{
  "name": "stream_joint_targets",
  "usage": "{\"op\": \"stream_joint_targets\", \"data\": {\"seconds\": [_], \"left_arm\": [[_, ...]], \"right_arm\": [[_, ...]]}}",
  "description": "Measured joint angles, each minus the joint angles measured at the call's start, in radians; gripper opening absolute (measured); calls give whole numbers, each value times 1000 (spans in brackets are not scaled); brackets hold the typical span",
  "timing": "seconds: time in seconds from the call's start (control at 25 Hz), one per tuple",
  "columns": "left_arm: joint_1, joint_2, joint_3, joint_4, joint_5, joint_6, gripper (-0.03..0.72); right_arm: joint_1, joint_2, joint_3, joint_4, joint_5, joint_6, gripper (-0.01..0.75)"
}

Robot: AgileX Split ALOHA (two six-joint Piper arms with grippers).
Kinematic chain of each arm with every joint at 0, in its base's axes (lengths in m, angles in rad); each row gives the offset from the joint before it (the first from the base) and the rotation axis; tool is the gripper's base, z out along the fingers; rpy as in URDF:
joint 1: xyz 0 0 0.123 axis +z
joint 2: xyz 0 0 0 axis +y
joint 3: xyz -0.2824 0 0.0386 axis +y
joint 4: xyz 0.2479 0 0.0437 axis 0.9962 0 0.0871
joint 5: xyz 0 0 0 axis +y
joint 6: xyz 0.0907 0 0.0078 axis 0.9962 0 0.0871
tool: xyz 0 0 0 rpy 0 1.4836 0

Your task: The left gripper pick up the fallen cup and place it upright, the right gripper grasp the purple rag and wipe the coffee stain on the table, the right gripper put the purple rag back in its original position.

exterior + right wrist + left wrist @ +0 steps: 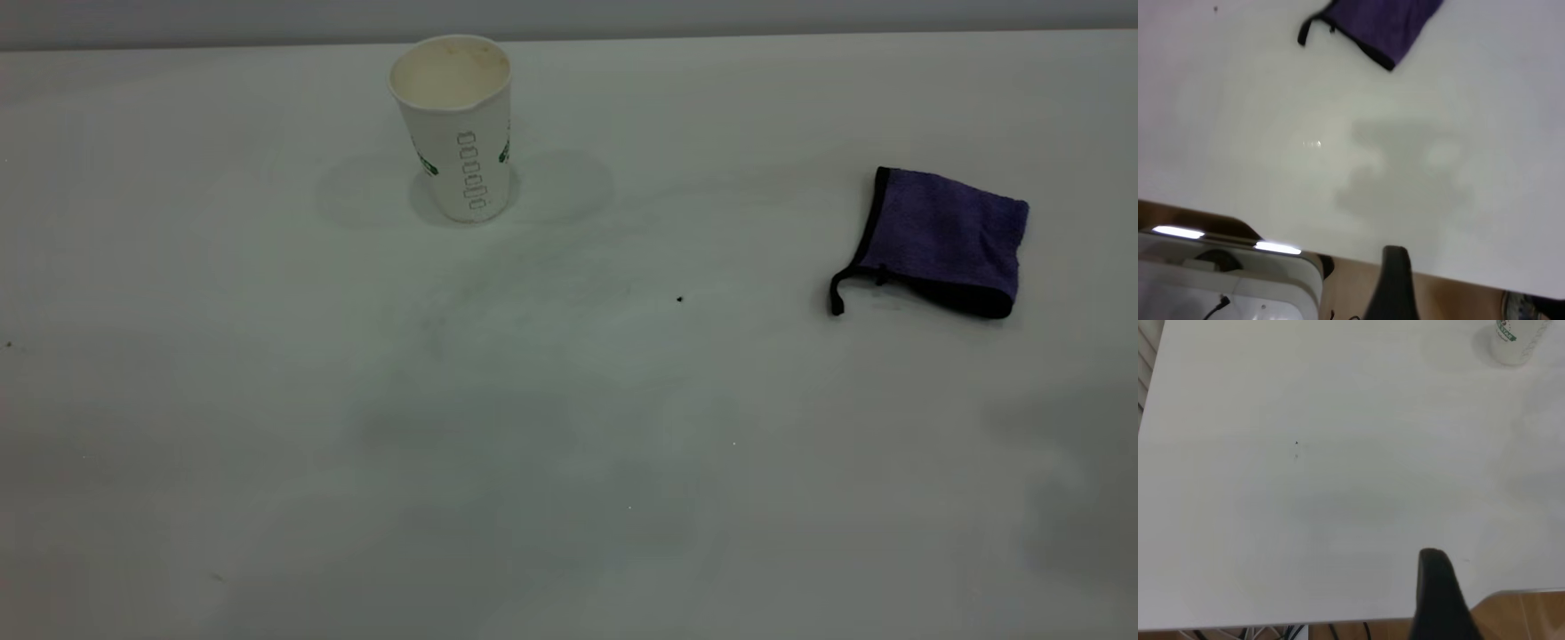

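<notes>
The cup [458, 129] stands upright at the back of the white table [267, 400], left of centre; its base also shows in the left wrist view [1511, 340]. The purple rag [942, 240] lies folded at the right, its black loop tail pointing left; it also shows in the right wrist view [1378, 27]. No brown coffee stain shows on the table, only faint smudges. Both arms are outside the exterior view. The left gripper [1435, 563] hangs over the table's near edge, far from the cup. The right gripper [1395, 257] is at the table's edge, well clear of the rag.
A tiny black speck [680, 300] lies between cup and rag. The table's edge, the wooden floor [1525, 617] and a white unit [1225, 280] show below it in the wrist views.
</notes>
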Motion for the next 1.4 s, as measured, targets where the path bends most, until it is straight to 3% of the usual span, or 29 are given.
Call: {"op": "stream_joint_targets", "data": {"seconds": [0.4, 0.68, 0.96, 1.4], "left_arm": [[0, 0, 0, 0, 0, 0, 513], [0, 0, 0, 0, 0, 0, 513], [0, 0, 0, 0, 0, 0, 513], [0, 0, 0, 0, 0, 0, 513]], "right_arm": [[0, -517, 310, -23, 3, 0, 676], [-1, -785, 558, -23, -122, 30, 658], [-60, -952, 575, 7, -86, 36, 644], [-61, -1058, 592, 22, -95, 43, 628]]}}
